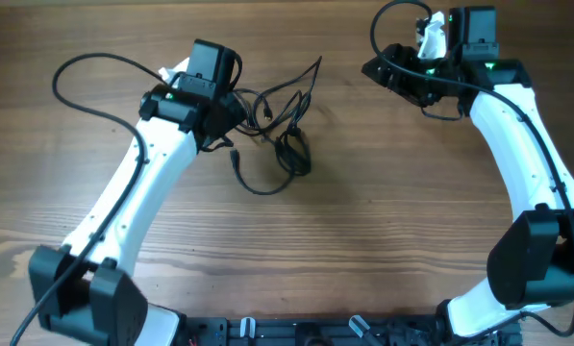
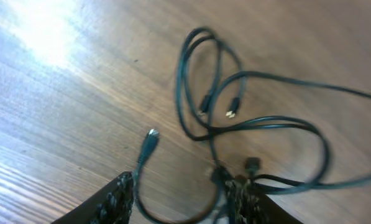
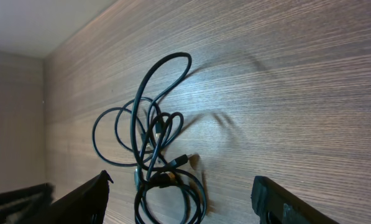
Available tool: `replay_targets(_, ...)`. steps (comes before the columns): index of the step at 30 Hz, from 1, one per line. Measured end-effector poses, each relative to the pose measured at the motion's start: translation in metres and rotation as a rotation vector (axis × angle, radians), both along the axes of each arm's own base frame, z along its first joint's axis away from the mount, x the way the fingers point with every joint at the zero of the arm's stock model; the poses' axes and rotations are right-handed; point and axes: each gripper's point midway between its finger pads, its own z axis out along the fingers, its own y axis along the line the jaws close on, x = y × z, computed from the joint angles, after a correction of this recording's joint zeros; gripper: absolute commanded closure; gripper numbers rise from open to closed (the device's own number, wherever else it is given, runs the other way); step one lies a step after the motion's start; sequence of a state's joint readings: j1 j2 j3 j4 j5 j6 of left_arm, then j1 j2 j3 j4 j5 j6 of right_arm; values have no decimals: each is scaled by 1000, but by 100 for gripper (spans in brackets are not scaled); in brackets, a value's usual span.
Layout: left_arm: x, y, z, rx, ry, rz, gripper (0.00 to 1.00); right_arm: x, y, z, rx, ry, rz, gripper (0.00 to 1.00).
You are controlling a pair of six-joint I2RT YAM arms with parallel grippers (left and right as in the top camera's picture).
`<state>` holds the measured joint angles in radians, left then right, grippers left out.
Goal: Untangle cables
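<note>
We judge the cables (image 1: 279, 135) mostly knotted, near twelve o'clock of the counter (image 1: 383, 240). Left end effector (image 2: 180, 202) stands apart, well above the cables; right end effector (image 3: 180, 182) gapes empty.

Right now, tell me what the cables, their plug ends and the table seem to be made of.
The cables: probably rubber or plastic sheathing, black, faintly shiny; they lie in soft loops. The plug ends: a pale, metallic-looking tip on a dark moulded body, likely plastic. The table: wood or wood-look laminate, brown streaked grain, glare suggesting a smooth finish.
</note>
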<state>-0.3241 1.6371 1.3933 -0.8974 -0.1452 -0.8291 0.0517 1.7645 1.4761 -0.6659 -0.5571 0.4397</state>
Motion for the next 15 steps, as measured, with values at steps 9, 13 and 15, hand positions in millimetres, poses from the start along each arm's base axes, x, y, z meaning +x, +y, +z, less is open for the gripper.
replay_targets(9,25,5,-74,-1,54,19,53,-2,0,-2,-1,13,0,18)
replay_targets(13,37,1,-86,-20,25,0,73,-3,-1,-2,-1,19,-1,18)
replay_targets(15,42,-1,-84,-26,3,-2,89,-4,-1,-3,-1,23,0,18)
